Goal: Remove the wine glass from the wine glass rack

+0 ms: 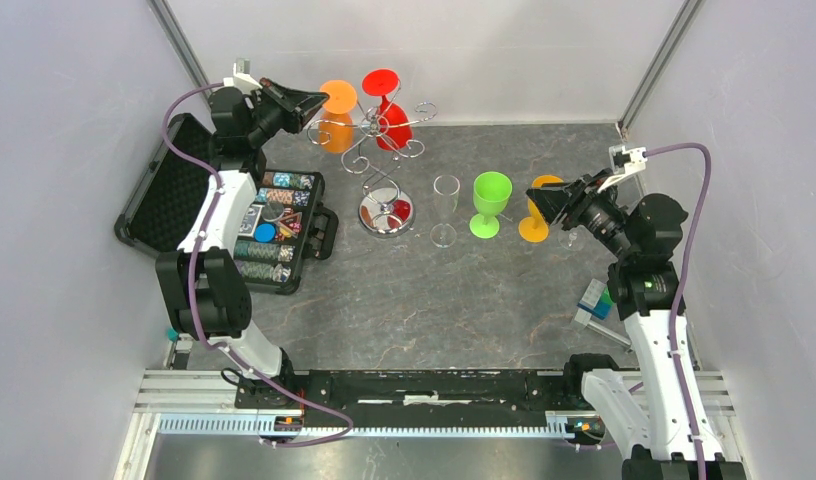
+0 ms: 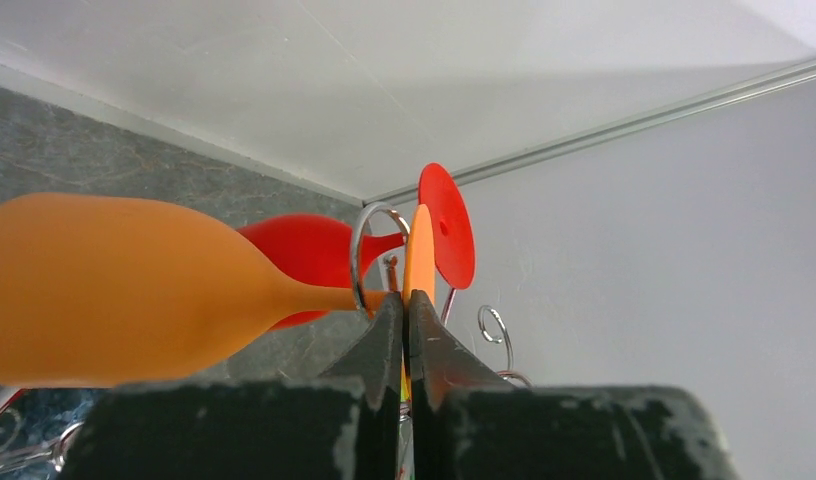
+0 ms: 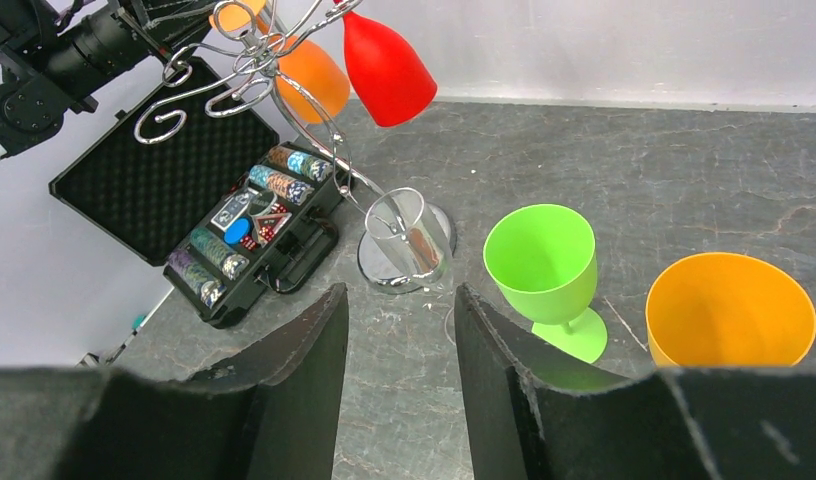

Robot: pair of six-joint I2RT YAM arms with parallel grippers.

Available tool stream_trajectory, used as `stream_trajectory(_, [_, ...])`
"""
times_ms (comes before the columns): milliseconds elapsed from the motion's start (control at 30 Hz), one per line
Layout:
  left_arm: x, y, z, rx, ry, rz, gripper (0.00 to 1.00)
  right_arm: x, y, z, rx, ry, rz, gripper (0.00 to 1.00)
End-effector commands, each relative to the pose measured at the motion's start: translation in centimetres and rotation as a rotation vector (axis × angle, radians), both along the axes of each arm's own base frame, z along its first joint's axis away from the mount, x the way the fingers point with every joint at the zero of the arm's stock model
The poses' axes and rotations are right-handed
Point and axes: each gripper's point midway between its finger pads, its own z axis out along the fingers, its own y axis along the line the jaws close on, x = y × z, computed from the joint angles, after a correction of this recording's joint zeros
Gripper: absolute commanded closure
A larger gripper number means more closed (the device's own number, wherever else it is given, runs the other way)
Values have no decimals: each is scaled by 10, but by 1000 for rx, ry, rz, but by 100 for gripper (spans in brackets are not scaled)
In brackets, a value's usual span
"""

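Gripping the orange glass (image 2: 114, 290) on the rack (image 1: 386, 213).
Left hand (image 2: 405, 305) seems clamped on its foot; a skewed pull could topple the rack.

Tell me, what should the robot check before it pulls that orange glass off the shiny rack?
1. Left gripper holding the hanging orange glass: ok, shut on its foot.
2. Stem free of the rack: not ok, it sits in a wire loop.
3. Red glass out of the path: cannot tell, it hangs close beside.
4. Right gripper out of the way: ok, part open, near the standing orange glass.
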Motion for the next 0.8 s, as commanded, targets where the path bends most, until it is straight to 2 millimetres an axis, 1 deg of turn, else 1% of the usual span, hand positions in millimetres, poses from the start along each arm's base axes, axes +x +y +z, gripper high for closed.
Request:
stream_trajectory(0, [-14, -2, 54, -76, -125, -20, 98, -3, 1, 10, 7, -46, 6, 52])
stream_trajectory(133, [-19, -1, 78, -134, -184, -16, 98, -4, 1, 11, 9, -47, 2, 52])
stream_trajectory(200, [-17, 0, 82, -138, -195, -9, 98, -3, 0, 10, 8, -48, -2, 52])
stream_trajectory(300, [-10, 1, 82, -144, -190, -5, 98, -4, 0, 10, 10, -47, -3, 52])
stream_trajectory(467, [4, 2, 77, -148, -177, 1, 98, -3, 0, 9, 11, -44, -4, 52])
stream_trajectory(567, [8, 1, 76, -150, -181, -11, 98, -3, 0, 8, 11, -40, -8, 52])
stream_trajectory(667, [8, -7, 72, -156, -173, -60, 98, -2, -1, 7, 13, -38, -9, 52])
stream_trajectory(767, [2, -13, 71, -157, -183, -104, 98, -1, -1, 6, 18, -36, -11, 52])
